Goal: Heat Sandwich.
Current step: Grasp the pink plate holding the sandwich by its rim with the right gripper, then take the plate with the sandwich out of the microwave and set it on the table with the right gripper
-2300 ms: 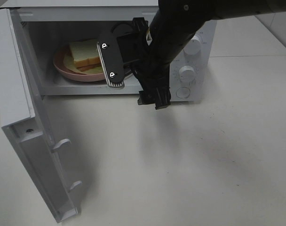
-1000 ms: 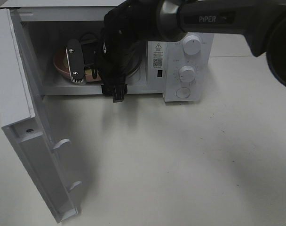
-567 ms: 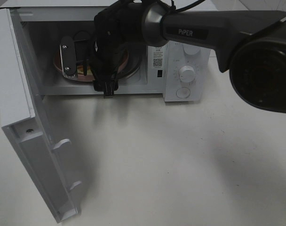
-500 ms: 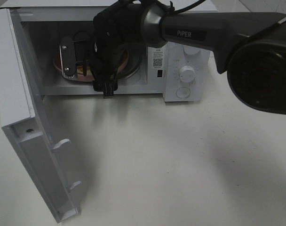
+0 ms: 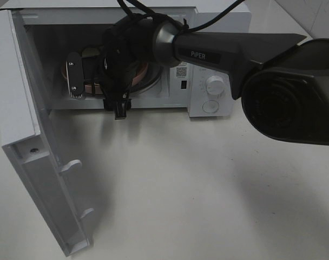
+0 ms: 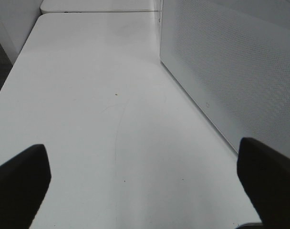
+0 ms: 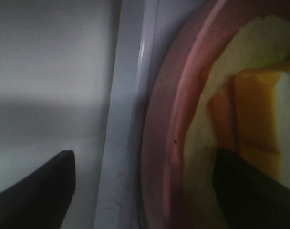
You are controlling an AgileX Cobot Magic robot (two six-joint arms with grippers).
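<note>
R arm is now reaching into the open microwave (image 5: 218, 32), w/ the right pincer (image 5: 89, 76) sitting over the pink plate (image 7: 161, 129) inside the cavity. A couple of secs back the pincer was hanging at the mouth of the oven, right of the plate, and the sandwich (image 7: 250, 119) was showing plainly from above; since then the arm has been swinging left and inward, so the wrist is now covering most of the plate in the high view. Only a sliver of pink rim is peeking out under it.

Wrist cam is showing the plate rim running between the two fingertips (image 7: 35, 181), one tip outside the oven's front lip, over the counter, other over the sandwich's yellow filling & orange crust. Jaws are standing wide apart, narrowing only slightly over the last sec – not gripping anything that I can see. Whether a tip is touching the plate: can't tell.

Sandwich is sitting on the plate, inside the microwave. So the loading step is looking done; prob what's left is backing the arm out, shutting the door (image 5: 29, 162) (hanging fully open at left), then the dials.

L pincer (image 6: 145, 186) is spread open, empty, hovering over bare counter (image 6: 97, 95) beside the microwave's side wall
</note>
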